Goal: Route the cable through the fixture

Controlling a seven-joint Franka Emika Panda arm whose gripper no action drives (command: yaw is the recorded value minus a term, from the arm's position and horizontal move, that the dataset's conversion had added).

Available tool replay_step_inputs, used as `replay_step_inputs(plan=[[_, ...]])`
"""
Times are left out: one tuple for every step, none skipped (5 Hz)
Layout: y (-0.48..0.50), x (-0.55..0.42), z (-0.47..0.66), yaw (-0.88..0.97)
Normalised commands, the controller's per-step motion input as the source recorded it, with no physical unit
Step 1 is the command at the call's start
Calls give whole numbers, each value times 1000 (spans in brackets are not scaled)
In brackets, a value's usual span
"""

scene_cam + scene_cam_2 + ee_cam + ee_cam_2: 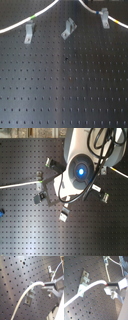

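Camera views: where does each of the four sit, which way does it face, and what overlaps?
First exterior view: low, angled over the perforated board; three metal clips and the cable; no robot.
Second exterior view: overhead, straight down; arm covers the middle.
First wrist view: on the end effector, facing the board; cable gripped beside a clip.
Second wrist view: same mount, other side; end effector, clip.
Shared: both wrist views show the gripped cable.

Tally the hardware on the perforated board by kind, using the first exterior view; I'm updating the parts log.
Metal clips: 3, at the first exterior view's left, middle and right.
White cable: 1, arcing along the top; whether both arcs join is out of frame.
Perforated board: 1.
Total: 5
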Motion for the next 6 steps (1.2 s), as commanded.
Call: replay_step_inputs(plan=[[16,-6,0,0],[4,-2,15,0],[54,-22,181,0],[29,-29,84,0],[35,-19,97,0],[48,-60,93,-9]])
